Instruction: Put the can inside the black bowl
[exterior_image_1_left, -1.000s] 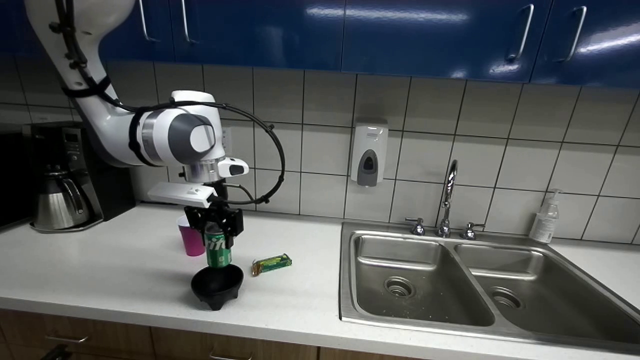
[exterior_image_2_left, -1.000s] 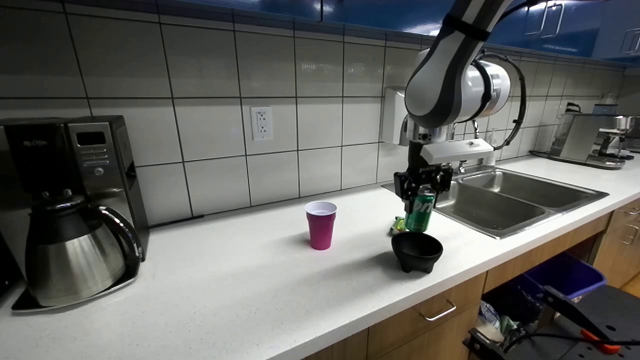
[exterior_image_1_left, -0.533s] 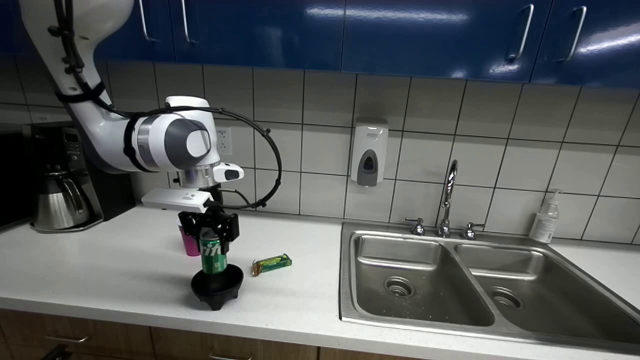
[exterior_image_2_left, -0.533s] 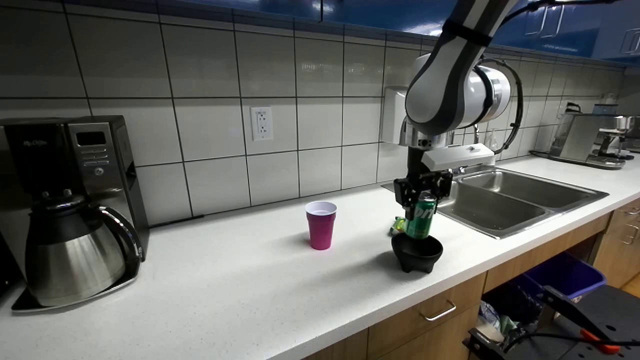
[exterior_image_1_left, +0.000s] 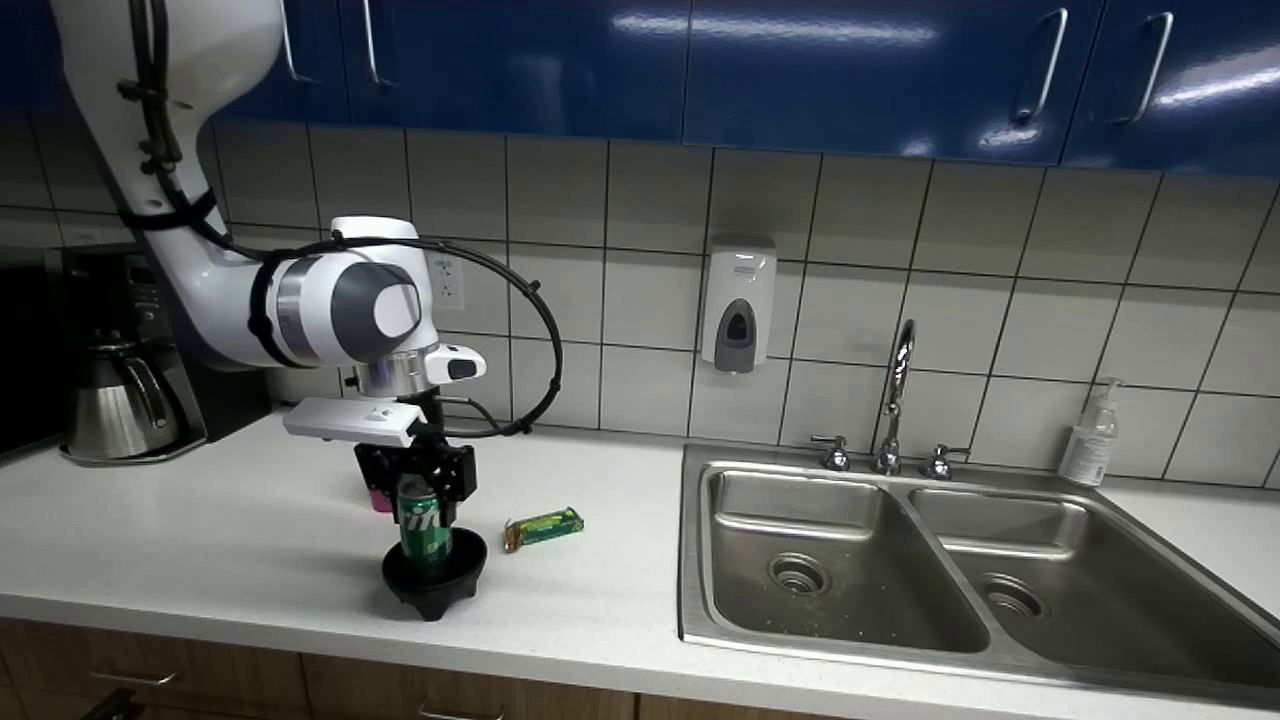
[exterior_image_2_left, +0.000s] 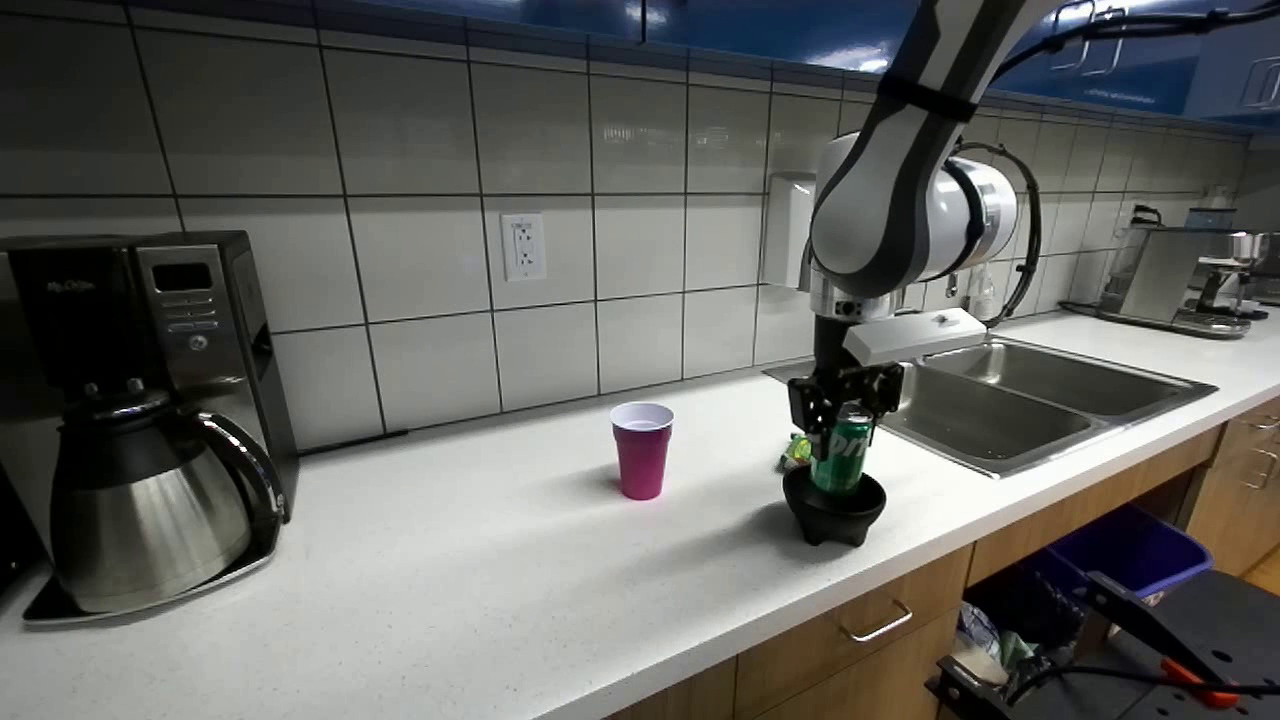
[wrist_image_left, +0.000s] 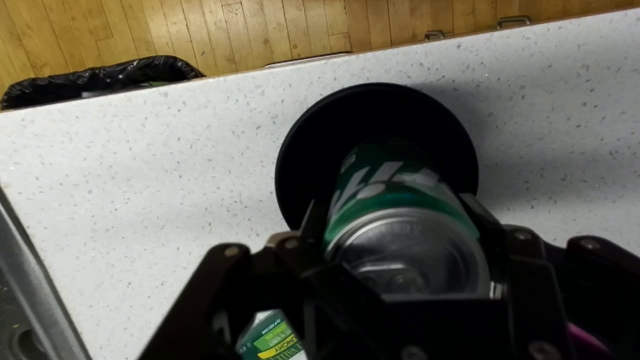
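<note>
Near the front edge of the white surface (exterior_image_2_left: 450, 560), a small round black bowl (exterior_image_1_left: 438, 594) is set. Partly inside it, a green cylindrical metal can (exterior_image_2_left: 843, 458) is held roughly upright by jaws clamped around it, presumably for base-first release; base contact is hidden. Beyond, a pink tapered cup (exterior_image_2_left: 643, 454) is seen.

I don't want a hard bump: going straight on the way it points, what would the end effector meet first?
Probably the inside of the black bowl: the end effector points down, holding the can, whose lower end seems within the bowl's rim. Whether the can touches bottom is hidden.
</note>
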